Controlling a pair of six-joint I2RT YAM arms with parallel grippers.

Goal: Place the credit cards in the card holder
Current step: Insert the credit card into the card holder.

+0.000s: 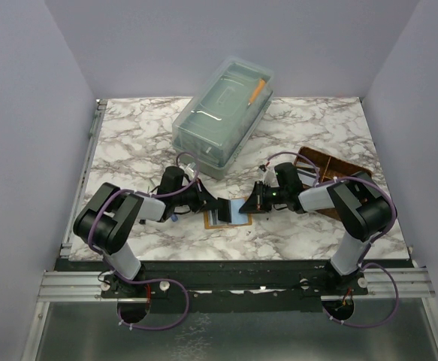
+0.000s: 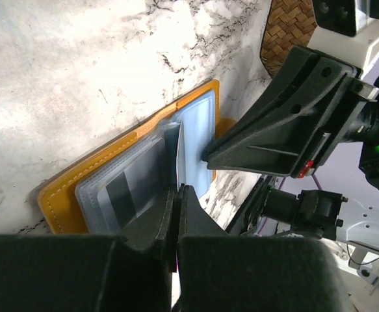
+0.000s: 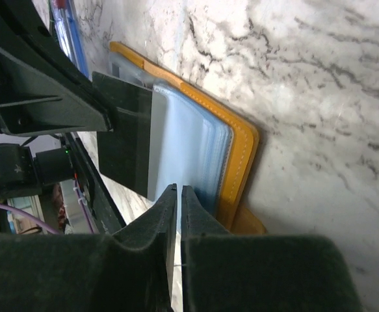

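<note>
Orange-tan leather, the card holder (image 1: 230,213) lies open by the middle of the bench's (image 1: 128,135) near edge. The left pincer (image 2: 177,190), closed on a thin black leaf (image 2: 178,153), should feed it low along the fold. The closed right pincer (image 3: 178,190) steadies the blue panel (image 2: 199,120). Their tips nearly touch, so room is tight.

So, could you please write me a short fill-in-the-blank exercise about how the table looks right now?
1. The card holder lies ___ on the marble table, its sleeves showing.
2. The brown woven tray sits on the ___ arm's side.
3. The clear plastic box at the back has its lid ___.
4. The left gripper and the right gripper meet at the card ___.

Missing words: open; right; on; holder.
</note>
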